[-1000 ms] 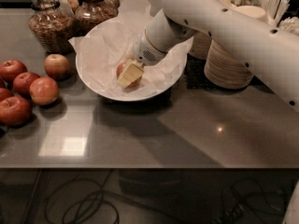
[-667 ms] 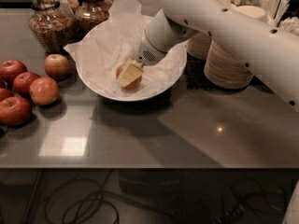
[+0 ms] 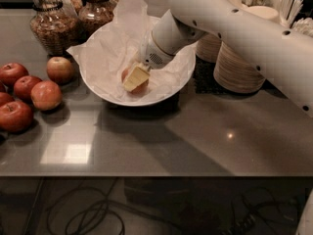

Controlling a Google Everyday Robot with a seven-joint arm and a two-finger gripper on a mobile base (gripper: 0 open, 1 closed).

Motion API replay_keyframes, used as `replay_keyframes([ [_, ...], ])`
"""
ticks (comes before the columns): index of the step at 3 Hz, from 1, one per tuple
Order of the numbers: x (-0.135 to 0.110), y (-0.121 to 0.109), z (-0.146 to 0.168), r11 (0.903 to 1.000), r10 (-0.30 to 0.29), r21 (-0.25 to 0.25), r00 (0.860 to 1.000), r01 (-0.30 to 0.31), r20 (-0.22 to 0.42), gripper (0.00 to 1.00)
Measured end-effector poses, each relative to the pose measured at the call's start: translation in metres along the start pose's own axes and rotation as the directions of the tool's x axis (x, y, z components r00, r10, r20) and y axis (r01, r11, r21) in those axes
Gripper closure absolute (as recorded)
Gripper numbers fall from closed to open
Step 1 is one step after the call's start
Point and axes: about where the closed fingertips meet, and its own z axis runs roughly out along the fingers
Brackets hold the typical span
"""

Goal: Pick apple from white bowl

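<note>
The white bowl (image 3: pixel 148 101) sits at the back middle of the grey table, lined with crinkled white paper (image 3: pixel 110 58). The orange-red apple (image 3: pixel 125 75) lies in the middle of the bowl, mostly covered by my gripper. My gripper (image 3: pixel 136 78) reaches down into the bowl from the upper right and rests right on the apple, its pale tip lying across the apple's top. The white arm (image 3: pixel 234 28) runs off to the right.
Several darker red apples (image 3: pixel 30 98) lie on the table at the left, one (image 3: pixel 59 68) close to the bowl. Glass jars (image 3: pixel 51 26) stand behind the bowl. Stacked cream paper bowls (image 3: pixel 239 70) and utensils (image 3: pixel 281 4) stand at the back right.
The gripper has stayed on the apple in the bowl with hardly any movement. The paper lining's upper flap has shifted slightly.
</note>
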Motion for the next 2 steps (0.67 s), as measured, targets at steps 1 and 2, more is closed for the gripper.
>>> replay_keyframes([
  [1, -0.003, 0.005, 0.0, 0.9998, -0.007, -0.019, 1.0, 0.007, 0.019, 1.0],
  [2, -0.019, 0.005, -0.021, 0.9996, -0.028, -0.007, 0.997, 0.029, 0.077, 1.0],
])
